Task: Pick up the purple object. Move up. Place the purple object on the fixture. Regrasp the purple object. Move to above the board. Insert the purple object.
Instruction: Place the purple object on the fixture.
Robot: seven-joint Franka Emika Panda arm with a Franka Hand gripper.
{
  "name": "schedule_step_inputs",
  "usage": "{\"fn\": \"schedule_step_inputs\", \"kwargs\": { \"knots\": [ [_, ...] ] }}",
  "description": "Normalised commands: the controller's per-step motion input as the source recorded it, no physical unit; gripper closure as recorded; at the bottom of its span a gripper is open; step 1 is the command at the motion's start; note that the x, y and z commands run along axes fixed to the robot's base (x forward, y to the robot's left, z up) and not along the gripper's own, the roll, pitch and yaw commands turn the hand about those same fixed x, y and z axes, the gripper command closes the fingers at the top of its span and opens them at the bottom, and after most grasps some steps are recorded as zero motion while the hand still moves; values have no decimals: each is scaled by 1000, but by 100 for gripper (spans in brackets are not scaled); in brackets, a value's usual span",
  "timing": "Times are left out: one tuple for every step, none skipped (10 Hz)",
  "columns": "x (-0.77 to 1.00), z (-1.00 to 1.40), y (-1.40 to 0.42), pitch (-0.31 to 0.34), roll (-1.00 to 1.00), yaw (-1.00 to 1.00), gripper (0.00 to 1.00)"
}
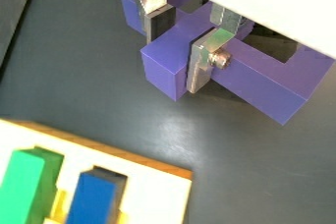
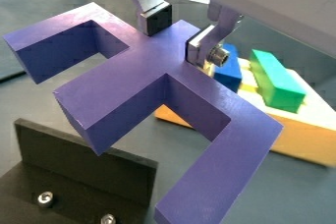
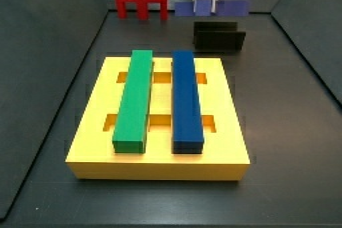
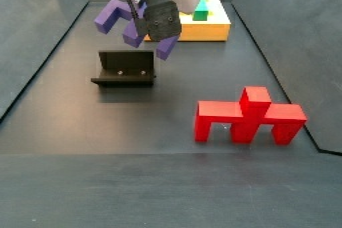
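My gripper (image 1: 180, 46) is shut on the purple object (image 1: 262, 76), with a silver finger on either side of its bar. It shows the same grip in the wrist view (image 2: 180, 33) where the purple cross (image 2: 144, 90) hangs tilted. In a side view the gripper (image 4: 158, 17) holds the purple object (image 4: 114, 17) in the air just above the black fixture (image 4: 123, 68). The fixture also shows in a wrist view (image 2: 79, 169) and a side view (image 3: 218, 37). The yellow board (image 3: 94, 122) lies apart from it, with a green bar (image 3: 132, 97) and a blue bar (image 3: 185, 97) in its slots.
A red legged piece (image 4: 247, 117) stands on the dark floor, beside the fixture and away from the board; it also shows at the back in a side view (image 3: 139, 2). Dark walls (image 3: 301, 52) ring the floor.
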Motion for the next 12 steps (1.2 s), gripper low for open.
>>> {"fn": "schedule_step_inputs", "kwargs": {
  "knots": [
    [340, 0, 31, 231, -346, 443, 100],
    [357, 0, 23, 223, -386, 437, 100],
    [357, 0, 31, 220, -409, 431, 100],
    [391, 0, 43, 211, -411, 406, 100],
    [414, 0, 57, 214, -420, 383, 100],
    [366, -9, 97, 209, -451, 386, 100],
    [329, -46, 126, 191, -494, 391, 100],
    [320, -111, 123, 160, -537, 394, 100],
    [297, -177, 143, 123, -594, 397, 100],
    [249, -217, 206, 49, -663, 386, 100],
    [220, -229, 306, 0, -597, 360, 100],
    [154, -140, 169, 0, -194, 249, 100]
  ]
}}
